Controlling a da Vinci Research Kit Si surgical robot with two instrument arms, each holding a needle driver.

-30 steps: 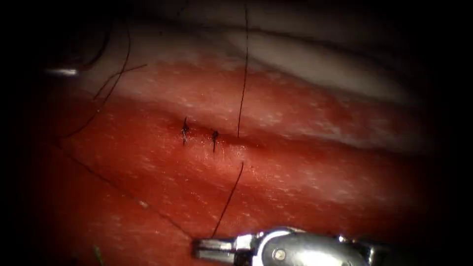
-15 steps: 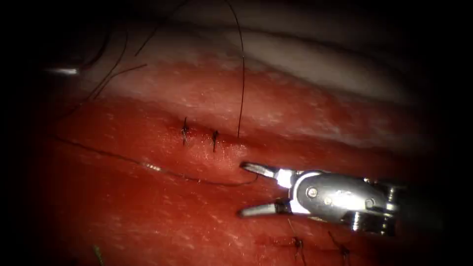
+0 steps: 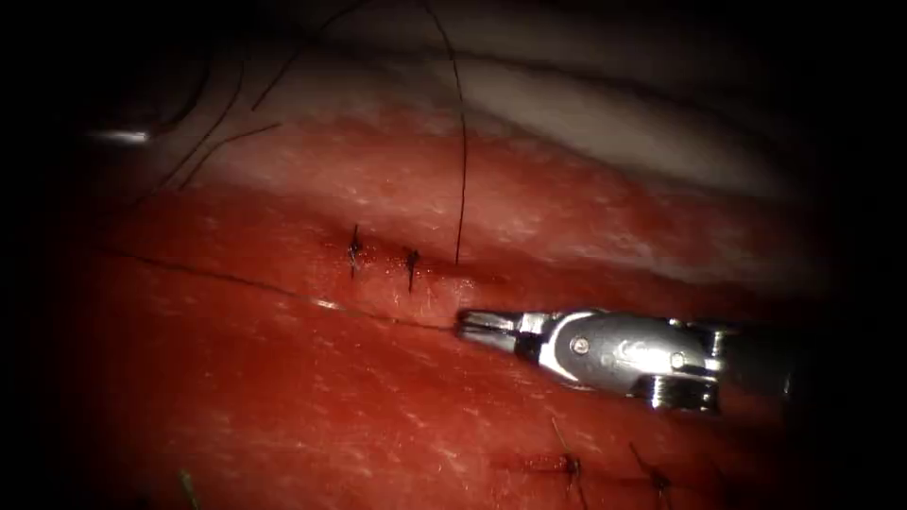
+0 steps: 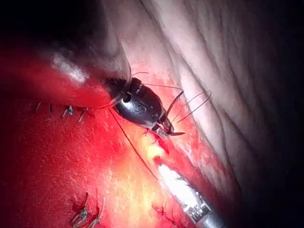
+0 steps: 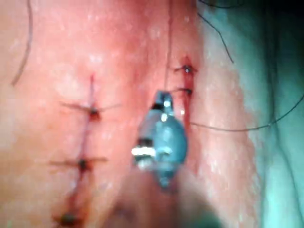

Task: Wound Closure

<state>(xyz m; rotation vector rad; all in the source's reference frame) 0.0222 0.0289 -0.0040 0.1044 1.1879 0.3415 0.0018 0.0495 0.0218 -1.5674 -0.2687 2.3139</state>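
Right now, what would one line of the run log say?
right gripper: shut on thread | left gripper: holds curved needle, clear of tissue | two knots on cut

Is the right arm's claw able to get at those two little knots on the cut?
Probably yes. The right claw, shut on the thread, sits just below and right of the two knots on the tissue, with nothing between them. It holds thread, though.

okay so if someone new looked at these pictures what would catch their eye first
The right arm's tool stands out first: shiny metal lying across the red tissue, jaws shut on a thread stretched taut to the left. Just above its tip, two dark knotted stitches sit on the cut, with another thread strand rising beside them.
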